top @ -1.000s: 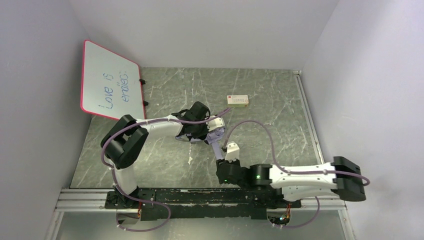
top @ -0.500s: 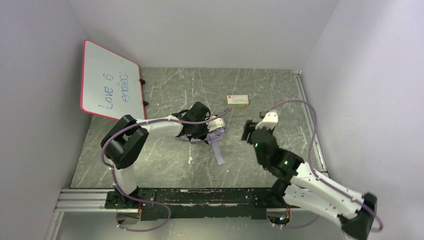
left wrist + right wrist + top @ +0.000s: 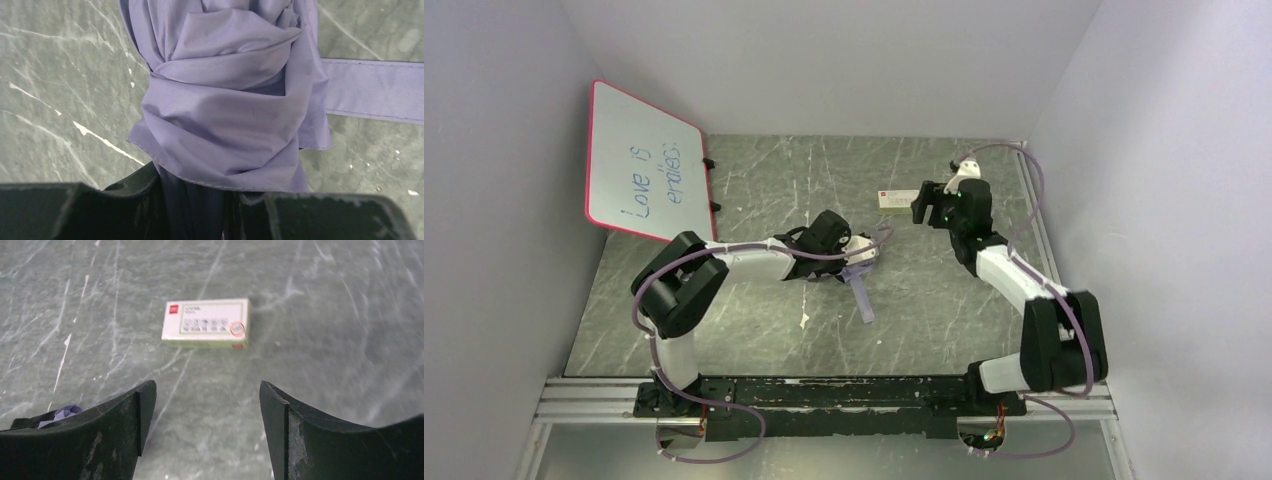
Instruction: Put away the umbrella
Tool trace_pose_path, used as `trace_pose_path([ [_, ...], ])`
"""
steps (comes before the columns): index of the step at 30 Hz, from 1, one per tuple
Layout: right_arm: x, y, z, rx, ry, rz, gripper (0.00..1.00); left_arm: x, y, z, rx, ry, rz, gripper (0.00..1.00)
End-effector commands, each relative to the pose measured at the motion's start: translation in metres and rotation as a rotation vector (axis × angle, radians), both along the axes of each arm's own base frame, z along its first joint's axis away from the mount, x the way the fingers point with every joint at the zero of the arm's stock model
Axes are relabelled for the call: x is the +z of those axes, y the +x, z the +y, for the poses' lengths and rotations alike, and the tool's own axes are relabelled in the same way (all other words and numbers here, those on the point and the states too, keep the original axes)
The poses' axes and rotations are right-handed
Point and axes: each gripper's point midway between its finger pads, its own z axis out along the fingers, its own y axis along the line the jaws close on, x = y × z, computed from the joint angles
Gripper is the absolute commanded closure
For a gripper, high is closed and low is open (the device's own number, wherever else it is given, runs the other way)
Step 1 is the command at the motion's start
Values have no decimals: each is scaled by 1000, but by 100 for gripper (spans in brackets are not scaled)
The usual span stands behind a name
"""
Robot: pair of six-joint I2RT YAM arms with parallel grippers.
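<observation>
The umbrella (image 3: pixel 856 262) is a folded bundle of pale lavender fabric lying mid-table, with its strap (image 3: pixel 864 300) trailing toward the front. In the left wrist view the bunched fabric (image 3: pixel 230 100) fills the frame and the strap (image 3: pixel 375 90) runs off to the right. My left gripper (image 3: pixel 842 250) is shut on the umbrella's dark lower end (image 3: pixel 197 210). My right gripper (image 3: pixel 921 203) is open and empty at the back of the table, far from the umbrella. A scrap of the lavender fabric (image 3: pixel 62 413) shows past its left finger.
A small white and green box (image 3: pixel 899 200) lies just left of the right gripper and shows ahead of the jaws in the right wrist view (image 3: pixel 206 322). A red-framed whiteboard (image 3: pixel 639 165) leans at the back left. Walls close in three sides.
My right arm has swung from the front centre beside the umbrella strap out to the back right, near the small box. The left gripper stays on the umbrella, barely shifted.
</observation>
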Motion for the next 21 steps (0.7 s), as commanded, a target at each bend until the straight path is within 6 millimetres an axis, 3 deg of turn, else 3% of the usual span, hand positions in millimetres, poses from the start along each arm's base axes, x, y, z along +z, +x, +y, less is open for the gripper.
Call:
trace_pose_path([
  [1, 37, 44, 26, 235, -59, -217, 21, -57, -15, 37, 30, 208, 33, 95],
  [3, 35, 50, 37, 357, -121, -250, 21, -62, -18, 35, 17, 220, 30, 95],
  [6, 15, 46, 64, 640, -182, -210, 21, -67, -19, 35, 7, 248, 12, 95],
  [7, 0, 37, 72, 741, -173, -142, 21, -67, -19, 35, 7, 253, 6, 95],
  [10, -12, 19, 94, 996, -145, -79, 22, -68, -17, 37, 6, 269, -16, 95],
  [16, -14, -5, 119, 1277, -136, -89, 23, -69, -16, 39, 0, 293, -46, 95],
  [21, -32, -27, 140, 1467, -155, 9, 22, -70, -17, 39, -13, 317, -66, 95],
])
